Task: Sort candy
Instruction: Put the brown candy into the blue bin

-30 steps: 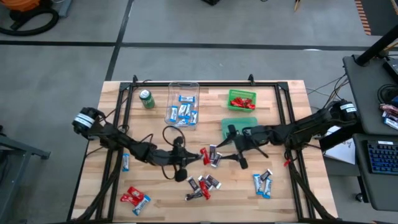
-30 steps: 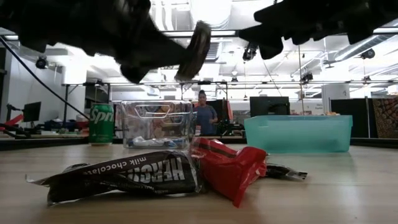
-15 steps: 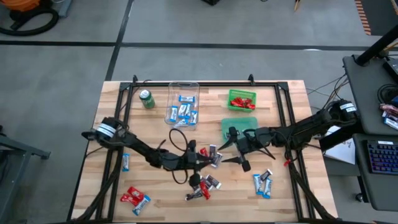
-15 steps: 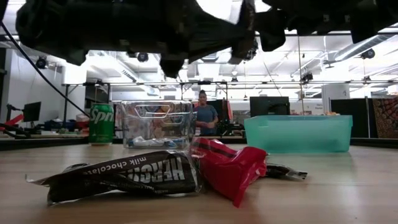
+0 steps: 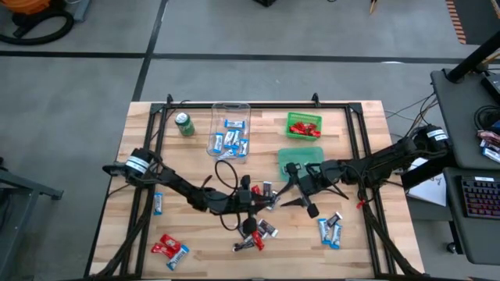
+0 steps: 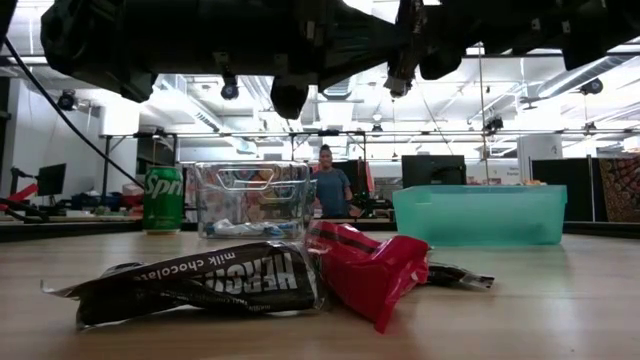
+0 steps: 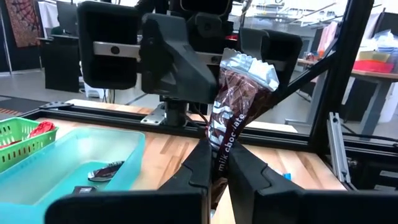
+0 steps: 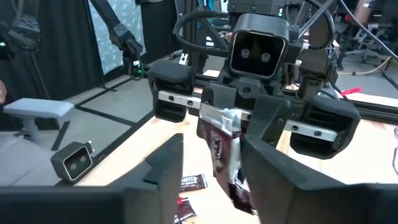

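One dark, crinkly bar pinched in left gripper; right gripper spread around its free end; grip mid-wrapper.

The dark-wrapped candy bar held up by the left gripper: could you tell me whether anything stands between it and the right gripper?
Nothing visible does. The left gripper pinches the dark-wrapped candy bar upright, and the right gripper has its fingers on either side of it, not yet shut.

A robotics lab in an open office hall

Grey floor, desks with monitors, ceiling lights, a keyboard beside the table.
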